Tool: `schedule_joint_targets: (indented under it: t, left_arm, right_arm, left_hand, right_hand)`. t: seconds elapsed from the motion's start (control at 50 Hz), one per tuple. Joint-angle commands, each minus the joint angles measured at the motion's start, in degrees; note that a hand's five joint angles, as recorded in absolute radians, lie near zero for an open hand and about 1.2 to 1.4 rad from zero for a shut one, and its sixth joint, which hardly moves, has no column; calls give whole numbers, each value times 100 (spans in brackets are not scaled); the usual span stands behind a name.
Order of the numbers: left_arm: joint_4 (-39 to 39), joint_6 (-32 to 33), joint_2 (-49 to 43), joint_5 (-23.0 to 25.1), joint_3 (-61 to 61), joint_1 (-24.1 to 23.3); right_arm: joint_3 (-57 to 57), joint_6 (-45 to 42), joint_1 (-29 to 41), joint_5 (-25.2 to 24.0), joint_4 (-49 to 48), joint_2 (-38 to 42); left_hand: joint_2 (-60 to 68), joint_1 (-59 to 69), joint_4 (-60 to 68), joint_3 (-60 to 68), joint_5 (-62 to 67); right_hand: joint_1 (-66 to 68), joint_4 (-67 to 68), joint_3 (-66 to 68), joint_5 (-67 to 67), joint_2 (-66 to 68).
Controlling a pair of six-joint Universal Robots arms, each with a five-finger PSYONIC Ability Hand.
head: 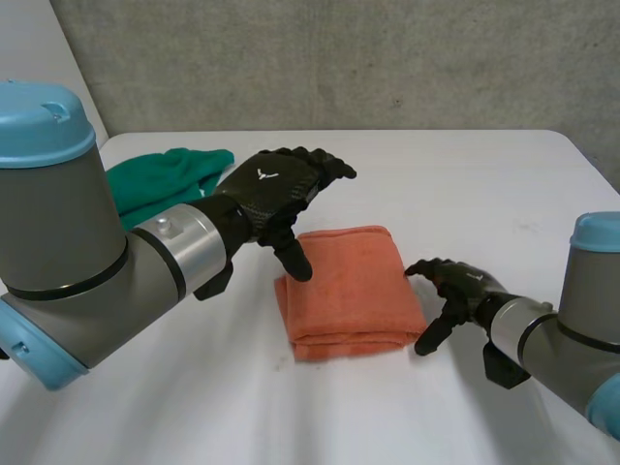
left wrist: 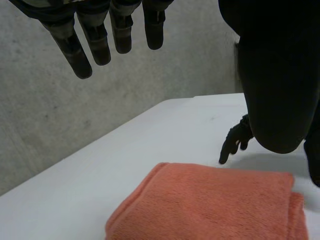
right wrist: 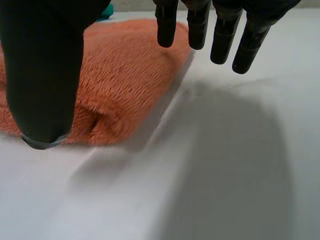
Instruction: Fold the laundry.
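A folded orange towel [head: 351,289] lies in the middle of the white table [head: 465,184]. My left hand [head: 276,189] hovers over the towel's far left corner, open, with the thumb pointing down well above the cloth. In the left wrist view its fingers [left wrist: 100,40] show against the wall, up and to the left of the towel [left wrist: 210,205], holding nothing. To the right of the towel my right hand [head: 453,289] rests low at the table, open, thumb beside the towel's near right corner. The right wrist view shows its fingers [right wrist: 220,35] spread over bare table beside the towel [right wrist: 125,80].
A crumpled green cloth [head: 160,179] lies at the table's far left, behind my left forearm. A concrete wall [head: 339,58] stands behind the table. My right hand [left wrist: 235,142] also shows in the left wrist view, beyond the towel.
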Motion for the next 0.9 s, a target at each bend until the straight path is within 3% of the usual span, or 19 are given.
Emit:
schedule_joint_targets:
  t: [0.02,0.4,0.54,0.72,0.9]
  left_arm:
    - [35,29,-7,-43,-68,-42]
    - [61,11,-33,-122,-103,-7]
    - [61,11,-51,-122,-112,-7]
    - [61,11,-77,-122,-156,2]
    - [61,11,-112,-131,-182,11]
  right_arm:
    - [-164,430,99,-79,-224,408]
    - [-797,703,680,-53,-408,988]
    - [-1060,738,706,35,-487,1217]
    - [-1666,677,715,53,-567,1436]
    - [-3335,238,592,79,-321,2192]
  left_hand:
    - [123,111,127,76,36]
    - [123,111,127,76,36]
    - [123,111,127,76,36]
    - [123,112,127,76,36]
    - [140,128,143,93,53]
  right_hand:
    - [428,135,267,157,196]
    - [1437,1144,1276,1166,1204]
    - [2933,2640,2772,2663,2701]
    - [6979,6686,6818,6708,6747]
    - [6982,6690,6822,6712,6750]
